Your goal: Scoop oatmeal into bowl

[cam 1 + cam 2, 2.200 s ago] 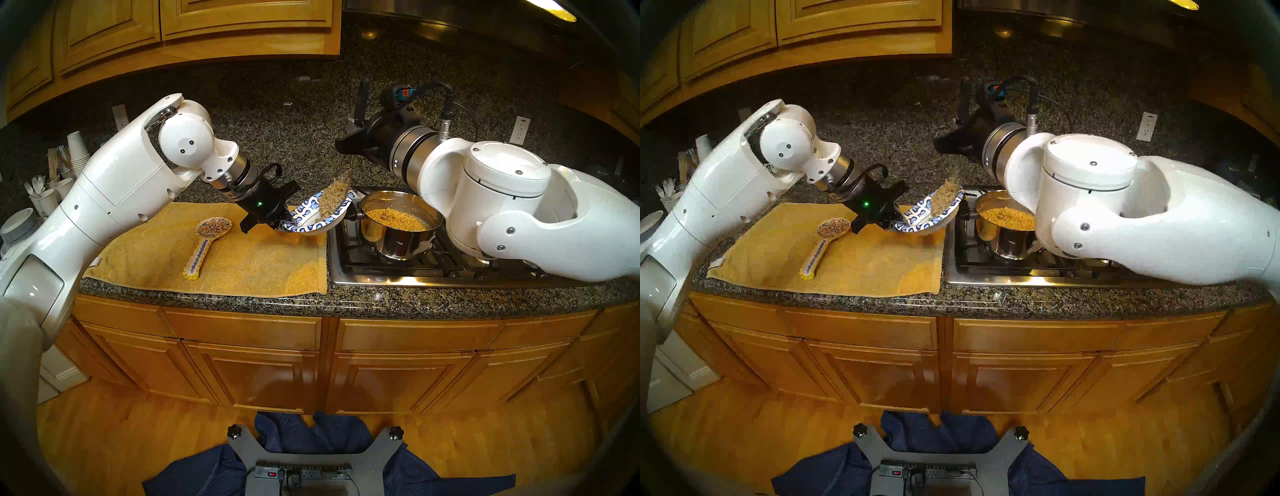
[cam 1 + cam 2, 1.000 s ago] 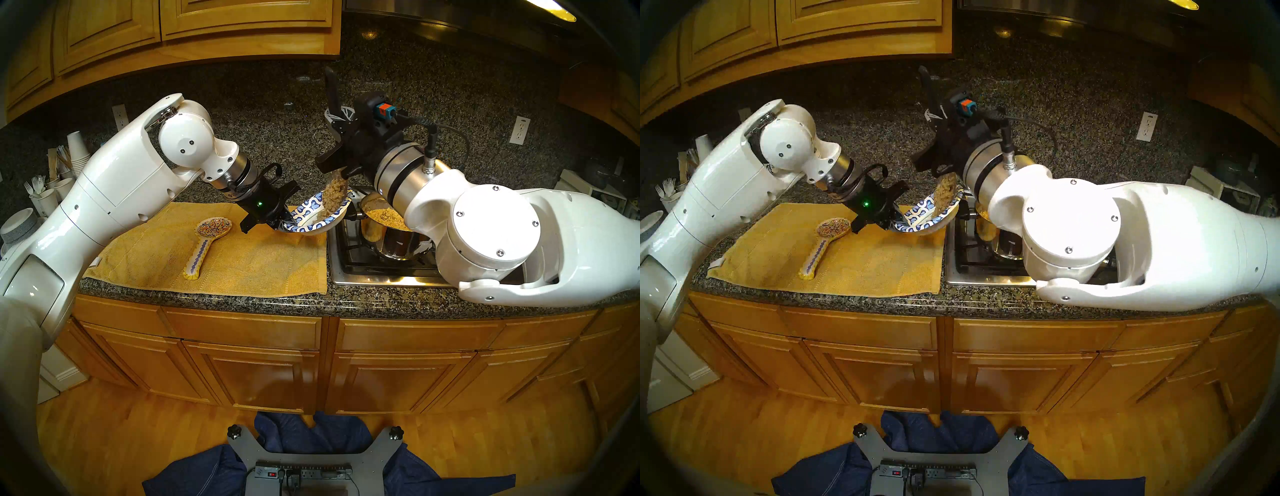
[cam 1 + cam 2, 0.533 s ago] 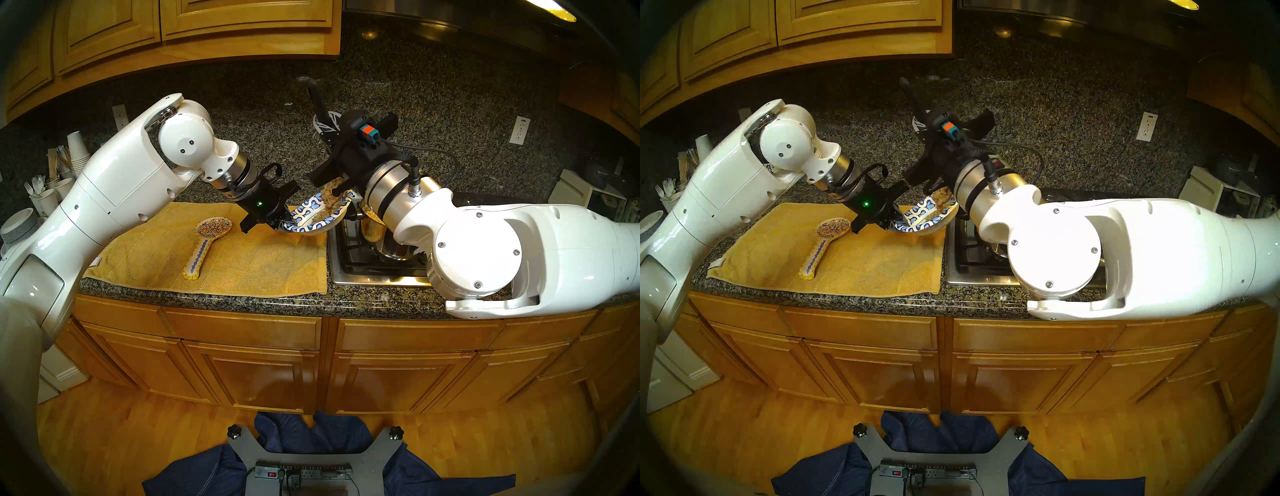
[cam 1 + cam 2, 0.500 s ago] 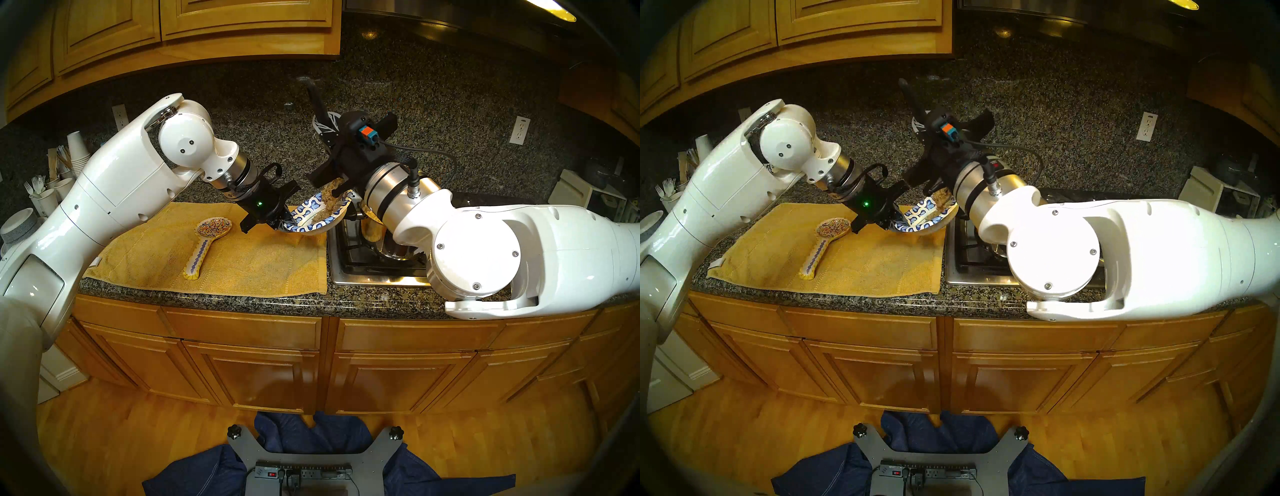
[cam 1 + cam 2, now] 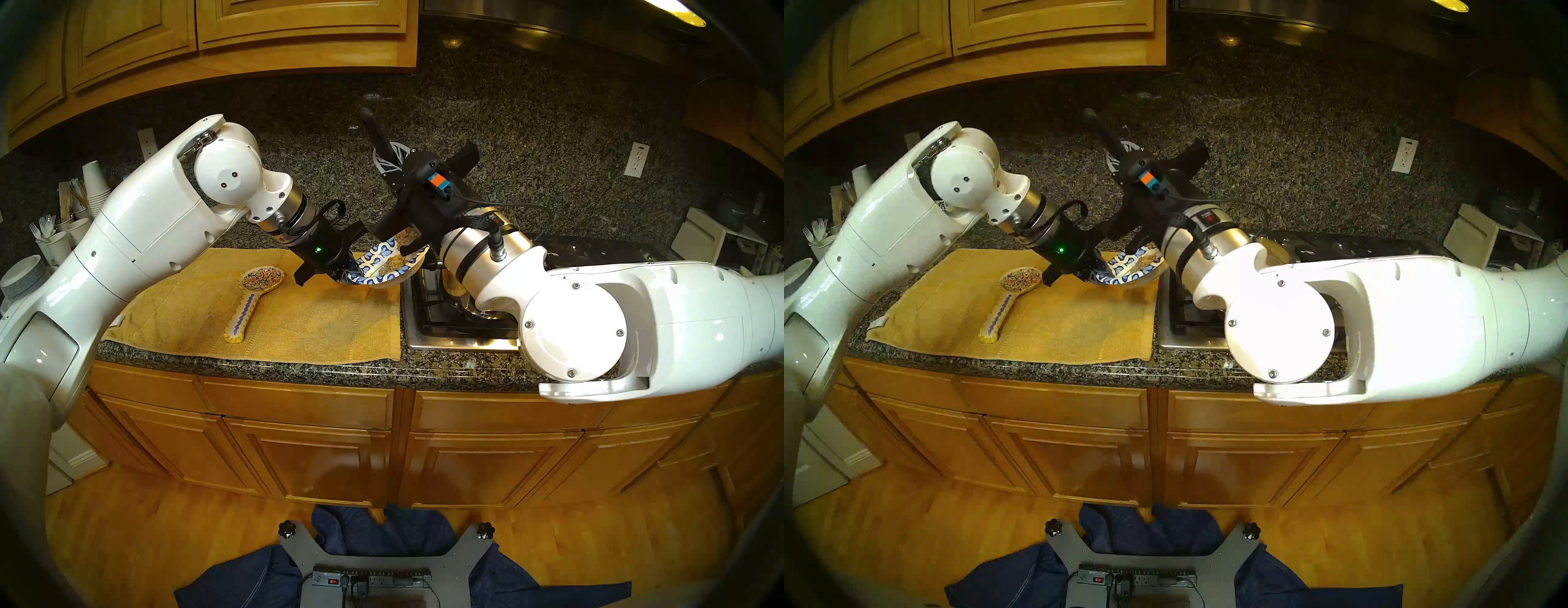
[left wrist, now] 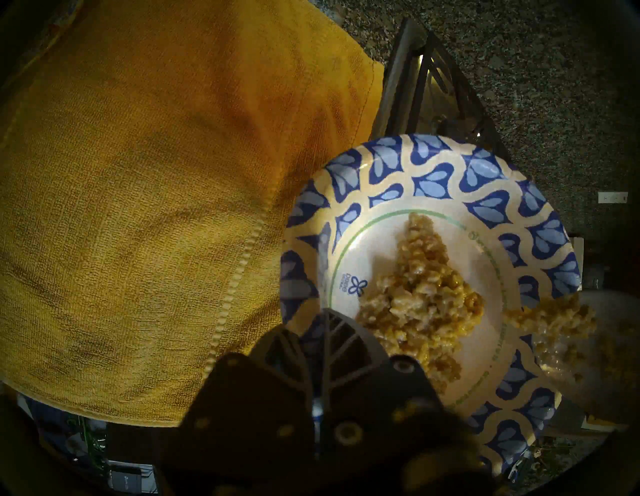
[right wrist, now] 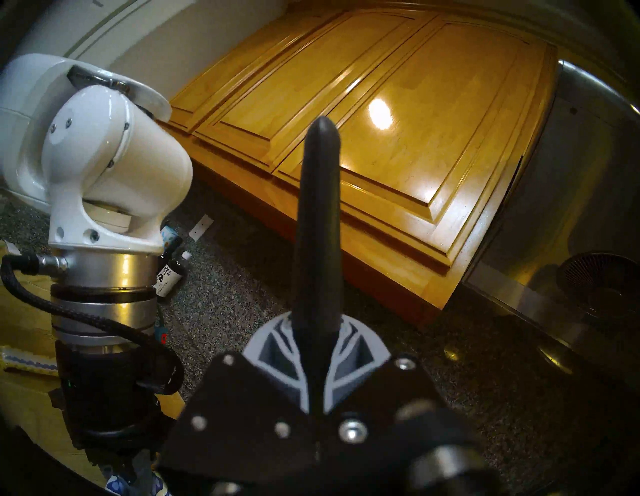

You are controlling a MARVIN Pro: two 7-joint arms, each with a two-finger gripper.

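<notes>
L gripper pinched on paper bowl rim, oatmeal inside. R gripper clamped on black ladle handle.

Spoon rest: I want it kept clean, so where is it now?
In the head view, the spoon rest lies on the yellow towel, left of the bowl that the left gripper holds, apart from both.
</notes>
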